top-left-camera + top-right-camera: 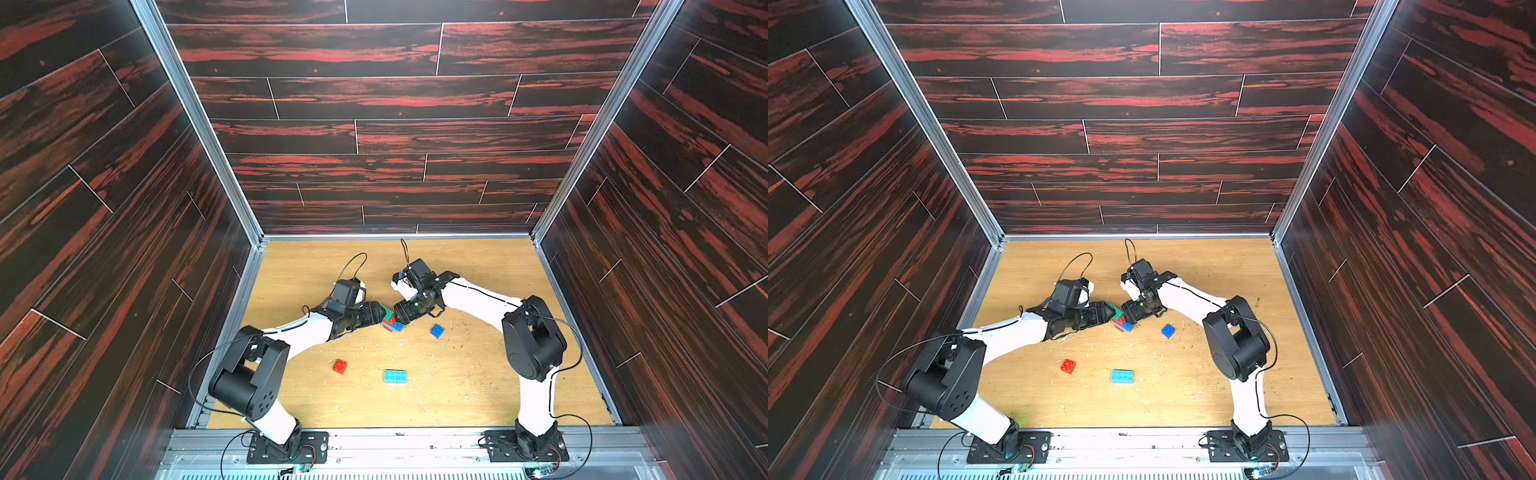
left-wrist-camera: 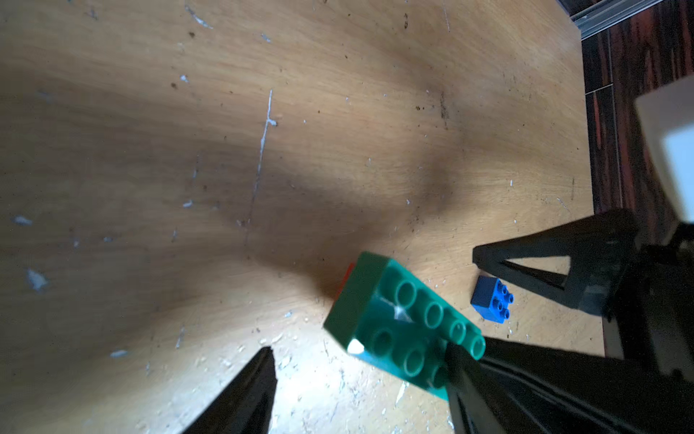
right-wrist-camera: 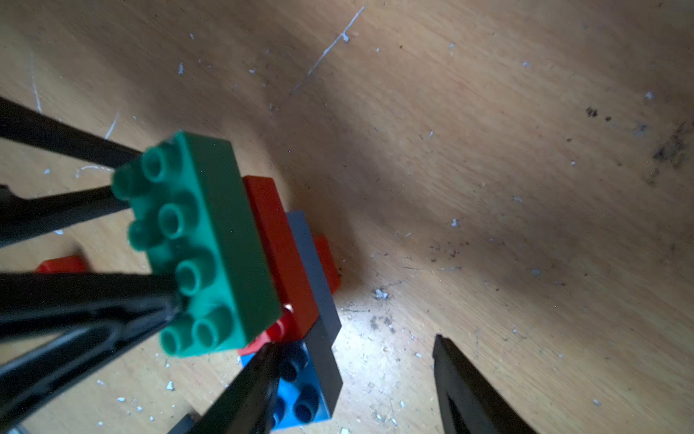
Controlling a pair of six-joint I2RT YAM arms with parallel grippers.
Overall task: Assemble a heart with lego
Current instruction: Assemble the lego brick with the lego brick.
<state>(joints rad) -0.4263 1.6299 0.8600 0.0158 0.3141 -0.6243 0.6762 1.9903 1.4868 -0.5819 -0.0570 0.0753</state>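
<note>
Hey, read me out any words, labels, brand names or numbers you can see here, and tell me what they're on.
No text can be read anywhere.
The green brick, blue brick, red brick and light-blue brick show no lettering.
Any marking on the arms' base plates is too small to read.

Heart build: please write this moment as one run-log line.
heart: partly built, green brick on top | left end effector: open, touching brick | right end effector: open
</note>
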